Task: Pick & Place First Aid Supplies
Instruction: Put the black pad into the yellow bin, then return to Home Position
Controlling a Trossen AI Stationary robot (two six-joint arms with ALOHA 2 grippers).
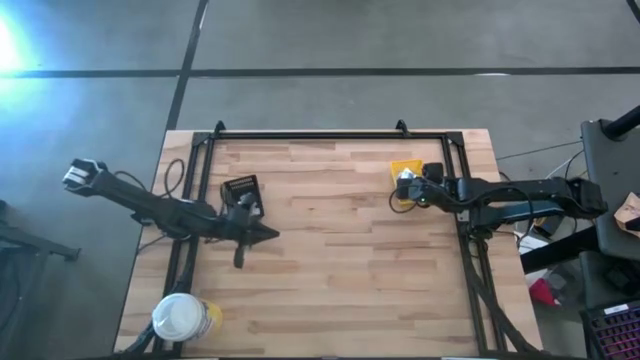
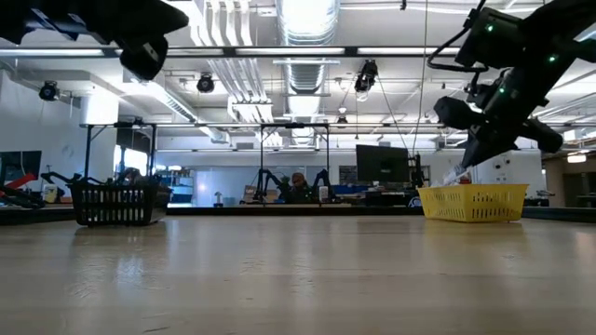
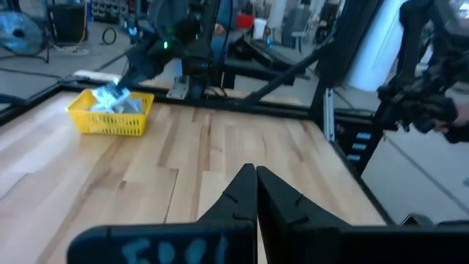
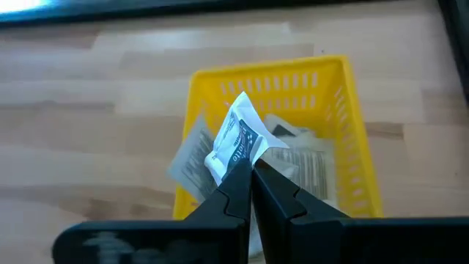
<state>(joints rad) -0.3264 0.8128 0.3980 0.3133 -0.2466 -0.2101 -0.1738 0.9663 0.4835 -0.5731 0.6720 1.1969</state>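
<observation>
1. Right hand (image 4: 251, 165) poised above the yellow bin (image 4: 352, 139) at the desk's (image 1: 340, 250) far right side, fingers pinched together on one corner of a white packet (image 4: 236, 143), which hangs crumpled and lifted clear of the others.
2. More packets (image 4: 304, 165) lying loose inside the yellow bin, flat and overlapping; exact count impossible to tell.
3. Left hand (image 3: 255, 176) over the desk's left half, fingers pressed together and gripping nothing; well apart from the bin, near a small black tray (image 1: 240, 190).
4. Round white-lidded tub (image 1: 180, 318) standing at the near left corner, untouched.
5. Handling, as a judgement: packet probably very light and thin, soft enough to fold under the pinch, likely smooth-wrapped and so prone to slipping or fluttering in transit.
6. Best hold probably along a sealed edge or corner, as at present, rather than across the padded middle; deeper bite advisable if the corner begins to slide.
7. Risk: neighbouring packets clinging and riding up with the held one; slow lift advised.
</observation>
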